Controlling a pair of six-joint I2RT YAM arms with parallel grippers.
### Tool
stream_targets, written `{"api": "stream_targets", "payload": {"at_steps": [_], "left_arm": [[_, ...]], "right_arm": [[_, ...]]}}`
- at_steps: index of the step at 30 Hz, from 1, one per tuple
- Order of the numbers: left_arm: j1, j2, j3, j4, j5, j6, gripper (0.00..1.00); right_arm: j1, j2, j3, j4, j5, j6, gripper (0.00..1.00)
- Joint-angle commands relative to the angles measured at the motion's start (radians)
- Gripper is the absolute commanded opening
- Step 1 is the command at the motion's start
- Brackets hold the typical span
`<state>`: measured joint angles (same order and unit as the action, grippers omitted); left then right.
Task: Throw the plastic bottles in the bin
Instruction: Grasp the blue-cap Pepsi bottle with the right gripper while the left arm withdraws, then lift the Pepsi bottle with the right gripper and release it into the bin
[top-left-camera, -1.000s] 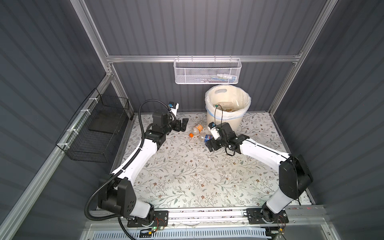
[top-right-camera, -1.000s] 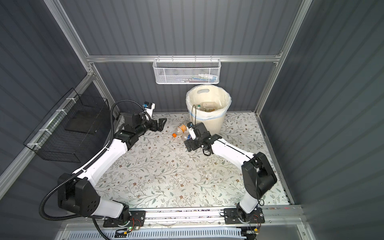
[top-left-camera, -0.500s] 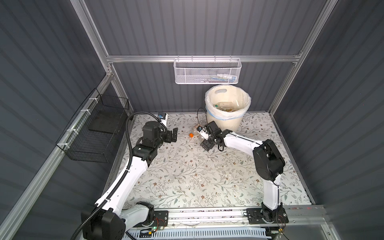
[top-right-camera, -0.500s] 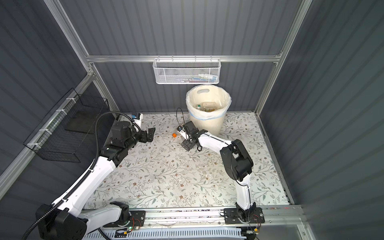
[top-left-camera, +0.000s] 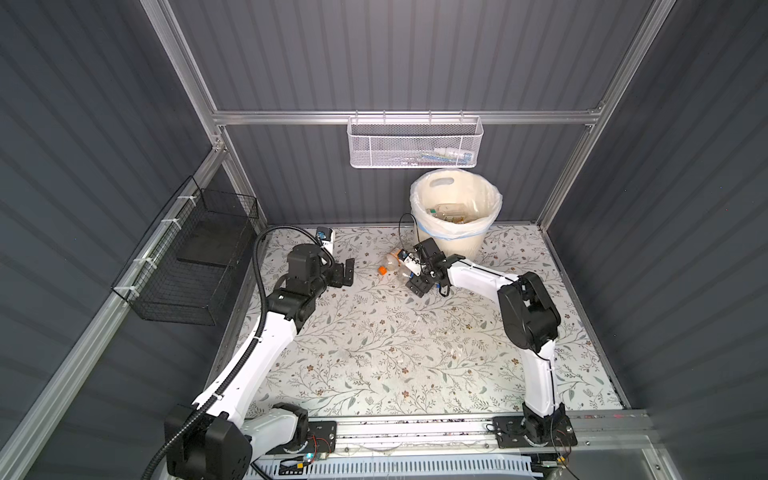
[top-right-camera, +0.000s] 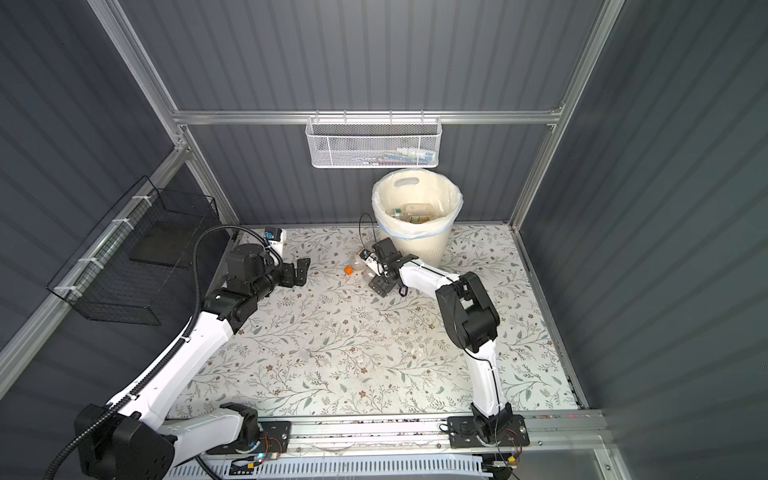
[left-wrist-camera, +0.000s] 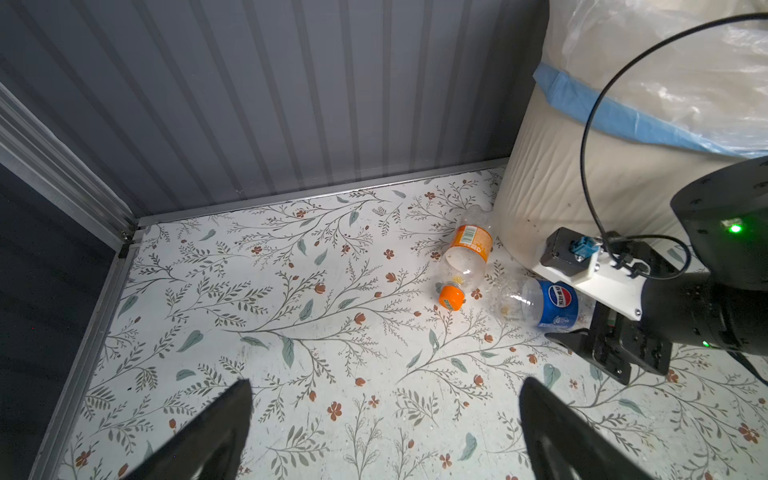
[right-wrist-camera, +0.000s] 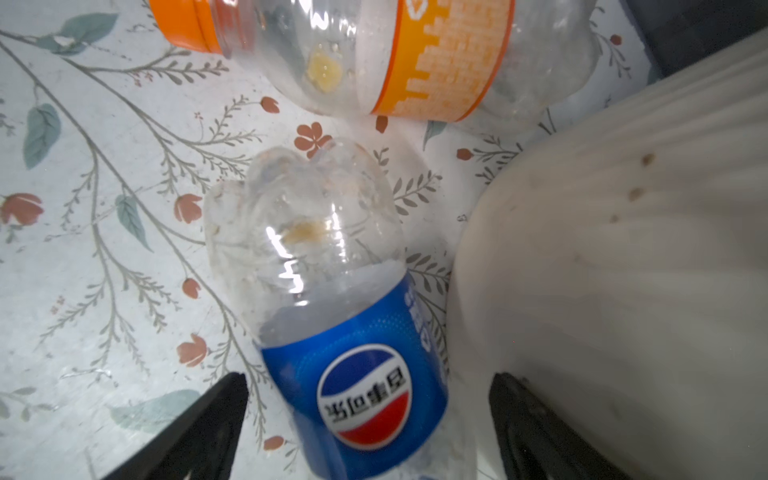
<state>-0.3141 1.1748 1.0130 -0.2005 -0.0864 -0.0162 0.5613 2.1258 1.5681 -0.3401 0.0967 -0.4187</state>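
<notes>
The right tool (right-wrist-camera: 370, 380) stands wide astride the blue-labelled bottle (right-wrist-camera: 332, 291), which lies in the upper middle of both top views, just beside the bin (top-left-camera: 459, 247); a finger could jam on its wall, or the slick bottle squirt against the orange-labelled bottle (left-wrist-camera: 465, 253). The left tool (left-wrist-camera: 386, 386) hangs wide, empty. The floral surface (top-left-camera: 374, 353) is boxed by dark ribbed walls (top-left-camera: 374, 62).

Two bottles lying on the desk (top-left-camera: 374, 345): one orange-label bottle (left-wrist-camera: 467, 249), one blue-label bottle (left-wrist-camera: 544, 307). One bin (top-left-camera: 465, 245), its heap of bottles (top-left-camera: 449, 212) too jumbled to count. Two wall baskets: one white basket (top-left-camera: 413, 145), one black basket (top-left-camera: 187, 266).
</notes>
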Motion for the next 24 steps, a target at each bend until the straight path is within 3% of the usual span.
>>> {"api": "stream_targets", "payload": {"at_steps": [1,11,24], "left_arm": [[0.005,0.014,-0.007,0.012,0.002,-0.017,1.0],[0.006,0.024,-0.013,0.015,-0.003,-0.023,1.0],[0.006,0.034,-0.031,0.044,0.005,-0.031,1.0]], "right_arm": [[-0.013,0.027,0.043,-0.016,-0.042,-0.017,0.91],[-0.013,0.061,0.074,-0.043,-0.088,-0.007,0.81],[-0.013,0.001,0.007,-0.054,-0.135,0.062,0.56]]}}
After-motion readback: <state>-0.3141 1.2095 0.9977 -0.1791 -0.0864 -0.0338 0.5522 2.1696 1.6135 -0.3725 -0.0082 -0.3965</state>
